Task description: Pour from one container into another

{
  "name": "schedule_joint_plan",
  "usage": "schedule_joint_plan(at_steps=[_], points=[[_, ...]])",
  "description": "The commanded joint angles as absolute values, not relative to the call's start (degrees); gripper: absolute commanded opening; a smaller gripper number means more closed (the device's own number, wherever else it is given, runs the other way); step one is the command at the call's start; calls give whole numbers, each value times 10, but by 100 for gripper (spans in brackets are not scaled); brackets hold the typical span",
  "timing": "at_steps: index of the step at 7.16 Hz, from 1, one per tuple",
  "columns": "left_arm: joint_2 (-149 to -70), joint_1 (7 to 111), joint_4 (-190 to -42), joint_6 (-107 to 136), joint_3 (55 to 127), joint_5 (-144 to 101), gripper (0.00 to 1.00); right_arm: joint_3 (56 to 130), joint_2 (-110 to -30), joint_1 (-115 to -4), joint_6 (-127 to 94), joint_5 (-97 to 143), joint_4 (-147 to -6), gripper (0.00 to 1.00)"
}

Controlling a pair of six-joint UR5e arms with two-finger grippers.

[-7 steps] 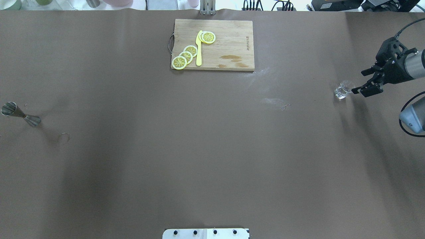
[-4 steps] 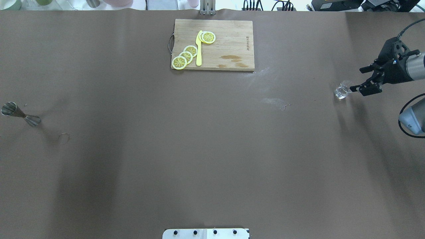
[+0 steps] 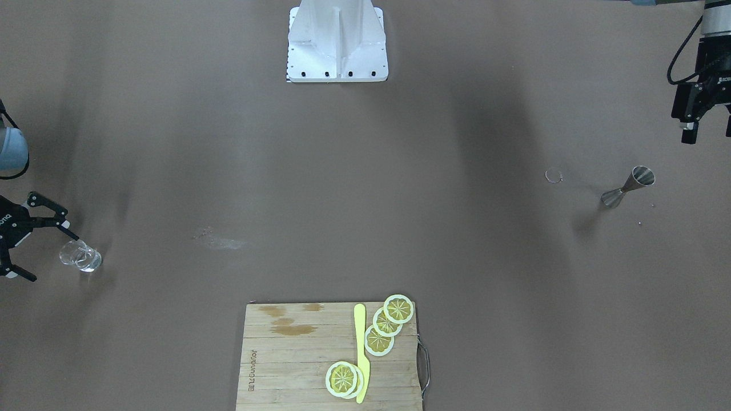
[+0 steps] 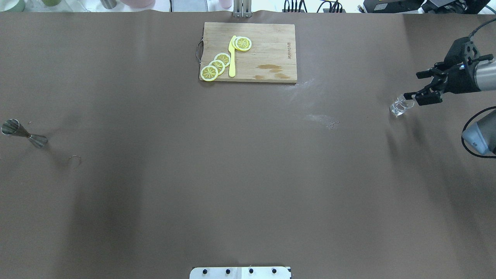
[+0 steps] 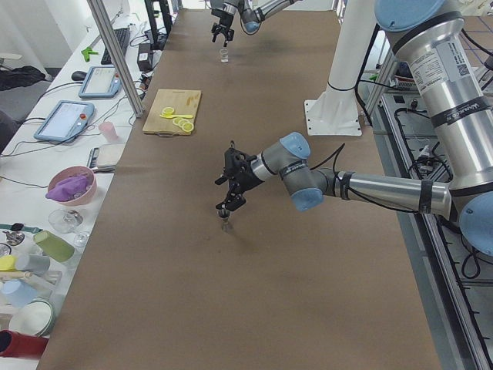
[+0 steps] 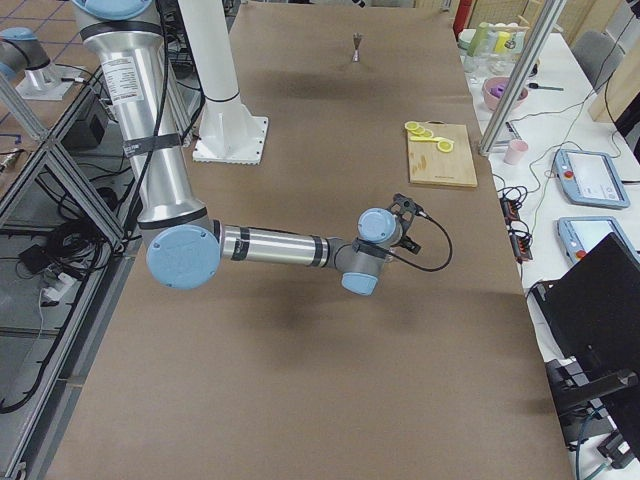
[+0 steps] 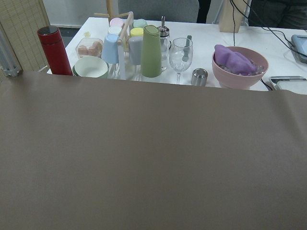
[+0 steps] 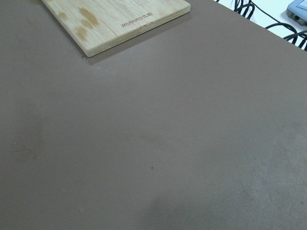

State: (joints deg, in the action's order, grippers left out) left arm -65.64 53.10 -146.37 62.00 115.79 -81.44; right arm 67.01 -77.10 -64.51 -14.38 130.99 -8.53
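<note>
likely to nudge or tip the glass tumbler [image 4: 399,105], at the far right of the tabletop [image 4: 248,174], by closing too soon. right gripper [image 4: 411,84] reaching in low from the right edge, fingers [image 4: 422,97] spread wide, holding nothing, tips just beside the rim and not clearly around it. prone to slipping on smooth glass as well. steel jigger [image 3: 627,188] upright at the far left end, untouched. left gripper [image 3: 708,130] hanging nearby, pointing down, fingers apart and empty. easy to topple that narrow-waisted jigger with a careless descent; contents impossible to tell.
</note>
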Motion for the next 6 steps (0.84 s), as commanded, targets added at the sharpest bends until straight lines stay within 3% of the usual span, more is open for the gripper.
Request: schedule_joint_plan(at_steps=[1, 6], points=[[-656, 486, -1461, 639, 1159, -746, 98, 637, -768, -645, -189, 1297, -21, 100], [-650, 332, -1416, 747, 1158, -539, 98, 626, -764, -595, -204, 1260, -7, 100]])
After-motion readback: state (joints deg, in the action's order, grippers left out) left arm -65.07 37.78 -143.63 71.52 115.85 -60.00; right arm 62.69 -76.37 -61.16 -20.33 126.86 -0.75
